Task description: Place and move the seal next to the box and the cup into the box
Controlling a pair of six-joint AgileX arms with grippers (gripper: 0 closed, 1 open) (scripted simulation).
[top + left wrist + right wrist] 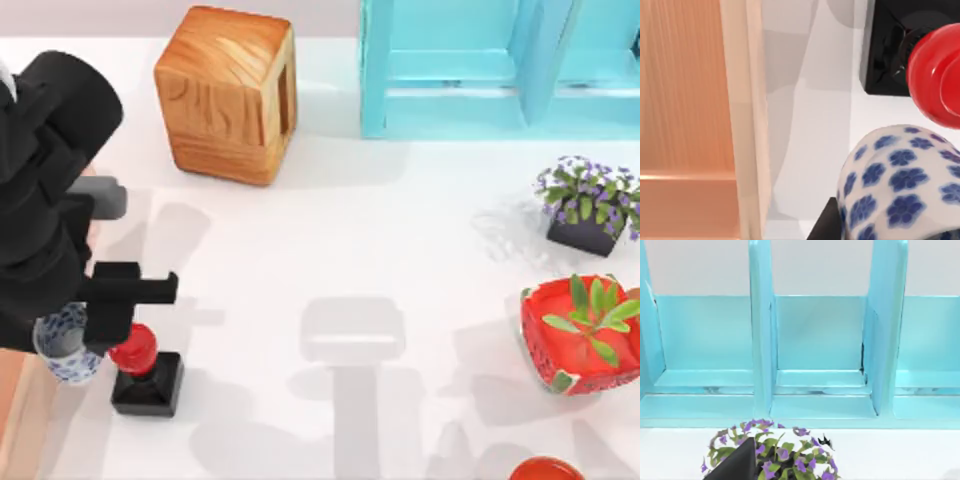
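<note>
The left gripper [85, 330] is seen at about 8 o'clock on the table, and it appears to be closed around the cup [66, 342]; in the left wrist view the cup [900, 182] fills the near corner with a dark finger [827, 222] against its wall. The cup is just beside the seal [146, 368], at the 9 o'clock side of it, and the two look nearly touching. The seal [920, 55] stands upright on the table [380, 240], near the pale rim of the box [747, 120], so its part of the task is judged as done.

The step in hand is judged to be the carrying of the cup into the box [20, 400], which lies at 9 o'clock from the cup. The cup should be raised well above the rim wall before it is moved sideways, and it should be drawn away from the seal first, so that the red knob is not knocked. It should be kept upright and released only over the reddish floor.

The right arm is parked toward 2 o'clock, facing the blue shelf [815, 350] and a purple flower pot [770, 455]; the state of its fingers cannot be told.
</note>
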